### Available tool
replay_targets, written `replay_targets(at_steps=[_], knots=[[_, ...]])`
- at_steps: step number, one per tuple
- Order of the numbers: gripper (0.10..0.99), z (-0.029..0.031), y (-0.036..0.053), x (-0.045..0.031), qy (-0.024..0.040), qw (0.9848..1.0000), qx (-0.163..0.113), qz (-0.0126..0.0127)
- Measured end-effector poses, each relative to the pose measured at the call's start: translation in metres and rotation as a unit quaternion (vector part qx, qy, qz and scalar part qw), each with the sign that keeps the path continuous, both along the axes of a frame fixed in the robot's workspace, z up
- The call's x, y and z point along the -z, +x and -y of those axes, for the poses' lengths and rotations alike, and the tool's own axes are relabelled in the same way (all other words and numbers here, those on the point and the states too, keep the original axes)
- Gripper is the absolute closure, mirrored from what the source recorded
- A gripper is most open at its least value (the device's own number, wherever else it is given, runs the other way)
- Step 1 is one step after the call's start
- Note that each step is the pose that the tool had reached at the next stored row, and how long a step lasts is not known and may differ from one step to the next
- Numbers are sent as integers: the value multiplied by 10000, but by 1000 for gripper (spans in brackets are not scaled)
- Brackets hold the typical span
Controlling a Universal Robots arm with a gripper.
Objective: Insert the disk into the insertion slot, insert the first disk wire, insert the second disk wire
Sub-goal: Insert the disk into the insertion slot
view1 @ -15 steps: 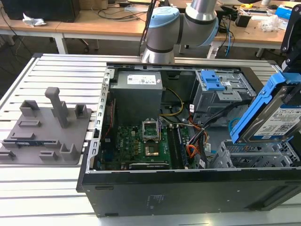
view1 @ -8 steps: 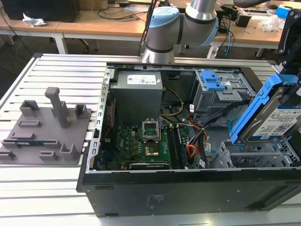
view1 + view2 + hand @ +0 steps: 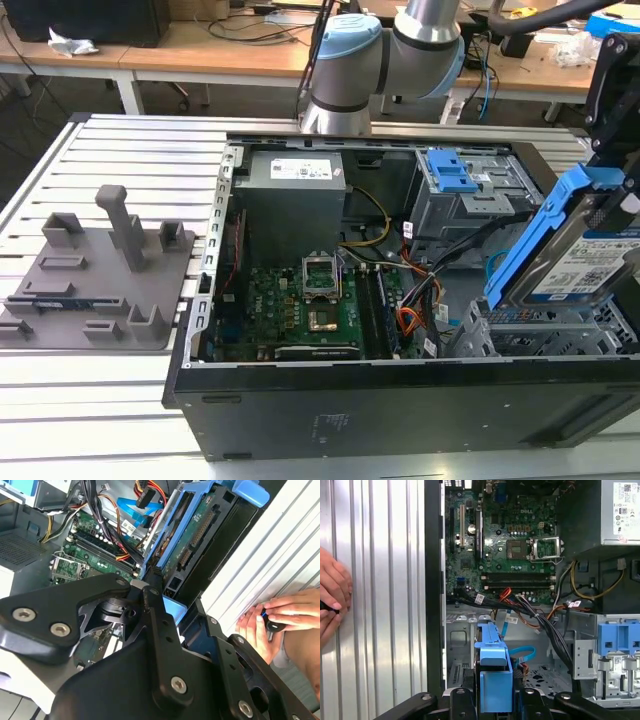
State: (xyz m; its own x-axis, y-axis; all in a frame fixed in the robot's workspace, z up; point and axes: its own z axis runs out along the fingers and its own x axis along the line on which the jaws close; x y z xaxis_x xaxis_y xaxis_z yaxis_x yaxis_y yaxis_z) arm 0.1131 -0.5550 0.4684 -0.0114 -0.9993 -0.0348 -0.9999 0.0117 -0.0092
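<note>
One disk (image 3: 585, 255) hangs tilted over the low cage and is not yet seated.

Both fingers of the gripper (image 3: 494, 700) are pinched onto the disk's blue carrier (its edge stands between them in the first wrist view), holding the drive slanted at the exterior view's right, with its white label showing. Just beneath it sits the insertion slot (image 3: 540, 335), a perforated grey cage in a front corner of the open computer case (image 3: 400, 410); whether the disk's lower edge touches the cage I cannot tell. Loose black and orange wires (image 3: 420, 300) lie between that cage and the motherboard (image 3: 300, 300). A person's hand (image 3: 332, 600) is over the ribbed table (image 3: 130, 140) beside the case.
</note>
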Motion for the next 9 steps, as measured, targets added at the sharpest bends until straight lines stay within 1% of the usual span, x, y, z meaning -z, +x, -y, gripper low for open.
replay_targets(at_steps=[9], knots=[[722, 0, 0, 61, -1, 10000, 0, 0]])
